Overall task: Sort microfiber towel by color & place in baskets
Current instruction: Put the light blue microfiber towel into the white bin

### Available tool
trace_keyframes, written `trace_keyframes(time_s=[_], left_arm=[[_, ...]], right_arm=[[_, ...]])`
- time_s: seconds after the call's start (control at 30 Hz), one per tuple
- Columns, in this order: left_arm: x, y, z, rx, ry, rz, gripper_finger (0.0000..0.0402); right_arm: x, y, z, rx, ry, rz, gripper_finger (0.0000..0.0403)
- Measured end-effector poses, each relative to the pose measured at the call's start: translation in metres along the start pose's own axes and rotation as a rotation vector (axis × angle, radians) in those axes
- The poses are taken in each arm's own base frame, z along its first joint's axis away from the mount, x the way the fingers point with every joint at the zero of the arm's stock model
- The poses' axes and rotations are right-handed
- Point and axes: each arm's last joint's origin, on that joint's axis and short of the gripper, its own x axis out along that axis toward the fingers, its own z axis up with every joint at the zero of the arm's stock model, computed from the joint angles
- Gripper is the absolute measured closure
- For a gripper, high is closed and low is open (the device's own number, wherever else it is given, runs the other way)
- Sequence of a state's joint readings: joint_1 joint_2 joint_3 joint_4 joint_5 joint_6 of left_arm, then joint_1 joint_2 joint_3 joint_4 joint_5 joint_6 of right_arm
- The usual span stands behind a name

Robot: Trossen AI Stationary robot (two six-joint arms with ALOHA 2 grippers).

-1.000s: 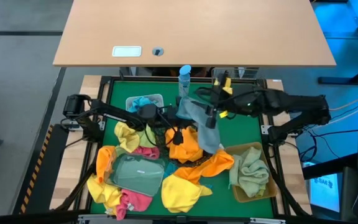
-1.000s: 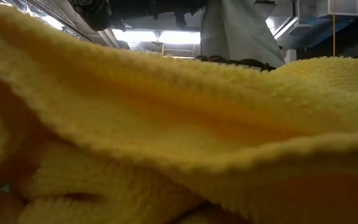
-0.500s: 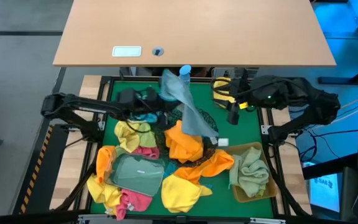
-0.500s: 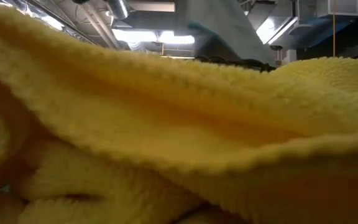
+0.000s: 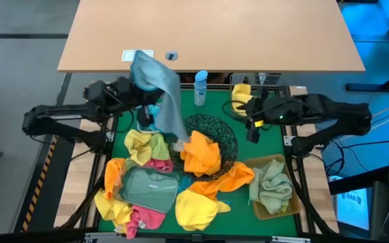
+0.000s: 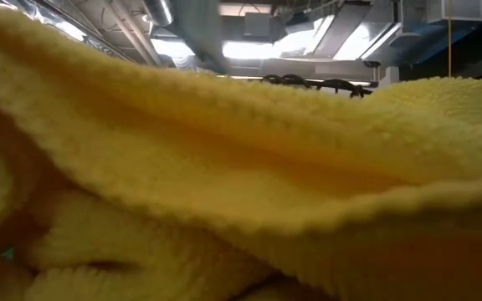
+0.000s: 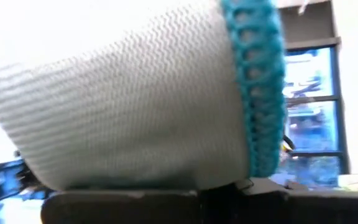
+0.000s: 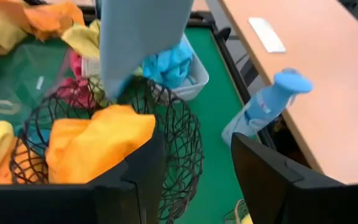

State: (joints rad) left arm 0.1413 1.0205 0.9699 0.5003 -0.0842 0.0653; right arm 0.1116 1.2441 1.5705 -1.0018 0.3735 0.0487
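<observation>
The left gripper (image 5: 135,86) holds a pale blue-grey towel (image 5: 162,101) up in the air, its fingers pinched on the cloth's upper corner; the towel hangs long and loosely folded, its lower end trailing toward the near-left rim of the round black wire-mesh bowl (image 5: 227,135); in the left wrist view the cloth fills the picture, finely ribbed, with a brighter teal stitched hem (image 7: 253,87).

Take the wire-mesh bowl as the mark; inside it lies a crumpled orange towel (image 5: 201,152), and a second orange towel (image 5: 231,180) drapes over its near rim; just left of the bowl sits the white rectangular tub (image 8: 191,78) with a bright blue towel (image 8: 166,62) in it, partly hidden behind the hanging cloth; near-left of the bowl the clear plastic tray (image 5: 147,187) rests among yellow and pink towels; near-right of it the tan rectangular bin (image 5: 275,186) holds a sage-green towel (image 5: 270,183); beyond the bowl stands a blue-capped bottle (image 5: 200,88).

The right gripper (image 5: 252,125) hovers just right of the bowl, holding nothing, its fingers spread apart in the right wrist view.
</observation>
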Motion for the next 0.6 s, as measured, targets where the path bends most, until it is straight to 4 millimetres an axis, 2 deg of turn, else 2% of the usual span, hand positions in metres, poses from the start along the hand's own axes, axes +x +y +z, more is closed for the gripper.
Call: trace_keyframes(time_s=[0.33,0.6], left_arm=[[-0.04,0.016,0.038,0.016,-0.02,0.131,0.0399],[-0.048,0.024,0.042,0.109,0.007,0.209,0.0399]], right_arm=[[0.047,0.016,-0.045,0.0,0.017,-0.001,0.0221],[0.075,0.029,-0.069,0.02,0.026,0.105,0.0221]])
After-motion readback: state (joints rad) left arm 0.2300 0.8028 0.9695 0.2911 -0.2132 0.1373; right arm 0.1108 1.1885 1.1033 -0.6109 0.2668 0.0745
